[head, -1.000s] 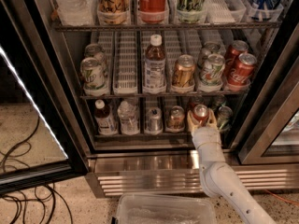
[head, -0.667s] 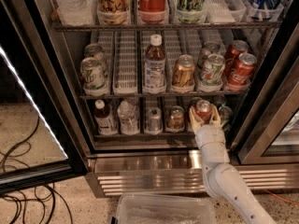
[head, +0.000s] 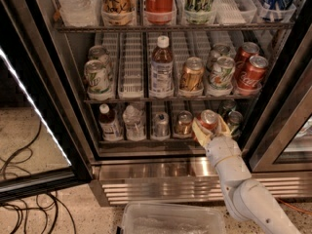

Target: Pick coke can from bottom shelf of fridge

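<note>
The fridge [head: 170, 179] stands open, with its black-framed door swung out to the left. On the bottom shelf [head: 146, 141], towards the right, the short red coke can [head: 208, 118] with a silver top sits between my gripper's yellowish fingers [head: 197, 129]. My gripper [head: 210, 126] reaches in from the lower right on a white arm and is shut around the can at the shelf's front. The can is tilted and raised a little off the shelf.
On the bottom shelf stand two bottles [head: 109, 123], a silver can [head: 161, 125], a brown can [head: 184, 123] and a green can [head: 234, 120] right of the gripper. Red cans [head: 251, 72] stand on the shelf above. A clear plastic bin [head: 170, 218] and cables [head: 19, 179] lie on the floor.
Hardly anything differs. The gripper stays around the coke can and has lifted it a little and drawn it toward the front.
</note>
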Controlling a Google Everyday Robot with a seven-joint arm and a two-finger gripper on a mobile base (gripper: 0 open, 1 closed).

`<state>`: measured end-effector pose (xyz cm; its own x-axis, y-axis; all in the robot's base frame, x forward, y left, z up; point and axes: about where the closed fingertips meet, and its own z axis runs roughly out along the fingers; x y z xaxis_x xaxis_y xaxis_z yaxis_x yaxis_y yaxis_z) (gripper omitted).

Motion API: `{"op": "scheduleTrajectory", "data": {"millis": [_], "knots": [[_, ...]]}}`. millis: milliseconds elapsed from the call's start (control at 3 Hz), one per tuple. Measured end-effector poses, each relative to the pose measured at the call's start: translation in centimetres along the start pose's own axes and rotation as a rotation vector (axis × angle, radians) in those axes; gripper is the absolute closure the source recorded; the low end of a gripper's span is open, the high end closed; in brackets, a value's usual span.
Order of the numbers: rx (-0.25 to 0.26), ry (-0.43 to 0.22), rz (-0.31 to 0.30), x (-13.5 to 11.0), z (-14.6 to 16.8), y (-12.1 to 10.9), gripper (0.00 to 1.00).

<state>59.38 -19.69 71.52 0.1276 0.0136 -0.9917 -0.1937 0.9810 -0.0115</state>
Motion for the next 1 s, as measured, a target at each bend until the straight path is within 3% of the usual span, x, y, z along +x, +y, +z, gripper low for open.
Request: {"op": "scheduleTrajectory", "data": {"millis": [333, 1000], "knots": [[-0.05, 0.014, 0.028, -0.6, -0.6, 0.7, 1.0], [-0.078, -0.025, 0.048, -2.0, -0.3, 1.2, 1.0]]}}
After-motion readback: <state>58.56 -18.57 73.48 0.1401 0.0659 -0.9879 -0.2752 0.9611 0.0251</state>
